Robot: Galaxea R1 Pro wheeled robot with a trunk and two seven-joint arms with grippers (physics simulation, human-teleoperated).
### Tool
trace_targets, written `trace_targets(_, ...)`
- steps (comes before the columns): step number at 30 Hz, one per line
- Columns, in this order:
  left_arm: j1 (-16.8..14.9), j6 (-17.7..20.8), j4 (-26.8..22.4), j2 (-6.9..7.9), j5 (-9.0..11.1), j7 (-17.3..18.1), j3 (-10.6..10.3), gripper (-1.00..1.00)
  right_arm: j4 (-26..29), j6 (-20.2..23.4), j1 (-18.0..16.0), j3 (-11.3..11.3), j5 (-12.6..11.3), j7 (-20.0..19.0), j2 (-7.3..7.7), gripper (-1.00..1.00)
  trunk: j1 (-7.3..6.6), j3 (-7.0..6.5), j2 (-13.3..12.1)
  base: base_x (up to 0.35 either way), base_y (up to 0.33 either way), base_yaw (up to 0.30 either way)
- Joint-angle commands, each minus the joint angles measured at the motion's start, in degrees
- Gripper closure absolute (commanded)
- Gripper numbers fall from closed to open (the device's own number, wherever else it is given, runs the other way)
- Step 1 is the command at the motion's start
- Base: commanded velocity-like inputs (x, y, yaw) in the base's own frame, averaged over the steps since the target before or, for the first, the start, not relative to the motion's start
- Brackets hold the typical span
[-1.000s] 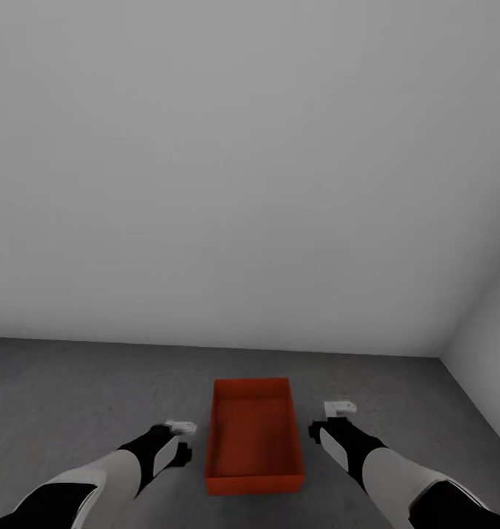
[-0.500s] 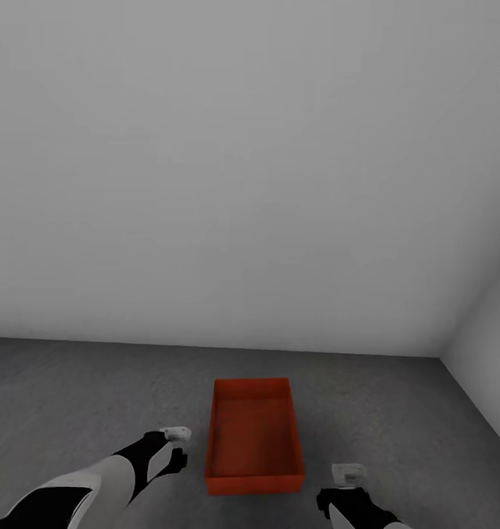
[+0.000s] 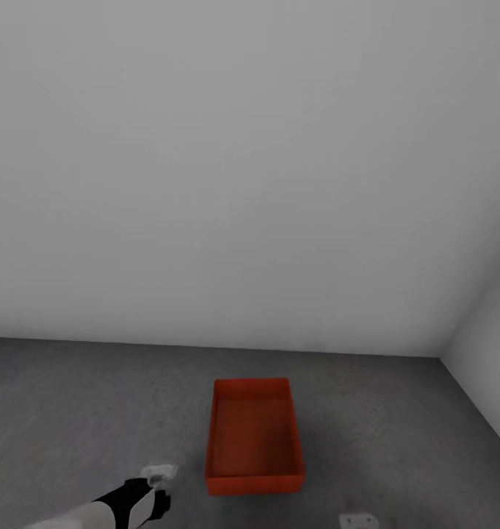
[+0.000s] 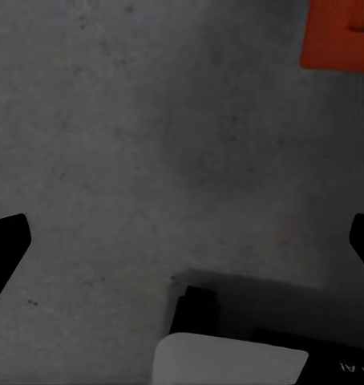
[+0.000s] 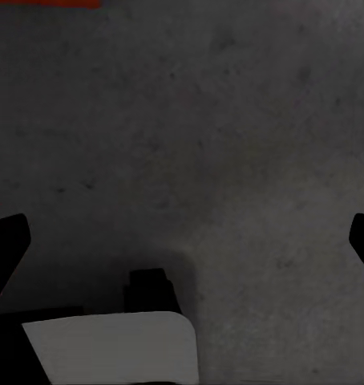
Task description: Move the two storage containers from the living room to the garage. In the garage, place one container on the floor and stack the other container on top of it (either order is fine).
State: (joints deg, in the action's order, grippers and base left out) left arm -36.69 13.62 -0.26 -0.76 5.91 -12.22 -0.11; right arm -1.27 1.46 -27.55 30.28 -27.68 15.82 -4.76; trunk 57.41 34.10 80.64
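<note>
Container (image 3: 254,435) between spread-fingered tools, untouched.

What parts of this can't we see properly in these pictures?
- Orange-red rectangular open-top bin: whether it is one bin or two nested cannot be told in the head view; in the left wrist view the frame edge cuts off all but a corner.
- Right pincer: nearly all cut off by the head view's bottom edge.
- Left pincer: its fingers are too small to read in the head view.
- Dark grey concrete floor: blurry in the right wrist view.
</note>
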Motion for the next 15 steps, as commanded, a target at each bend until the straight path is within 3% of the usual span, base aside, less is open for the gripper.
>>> trace_targets(1, 0.3, -0.2, 0.0, 0.2, 0.6, -0.2, -0.1, -1.0, -0.2, 0.1, 0.0, 0.5, -0.3, -0.1, -0.04, -1.0, 0.0, 0.05, 0.0, 0.0, 0.0, 0.0)
trace_targets(9, 2.8, -1.8, 0.0, 1.54, 0.5, 0.0, -0.1, -1.0, -0.5, -2.1, 1.7, 0.5, -0.3, -1.0, -0.08, -1.0, 0.0, 0.05, 0.0, 0.0, 0.0, 0.0)
trace_targets(15, 4.0, -6.3, 0.0, 1.67, 0.6, 0.0, -0.1, -1.0, -0.5, -3.9, 2.3, 0.5, -0.5, -1.0, -0.15, -1.0, 0.0, 0.04, 0.0, 0.0, 0.0, 0.0)
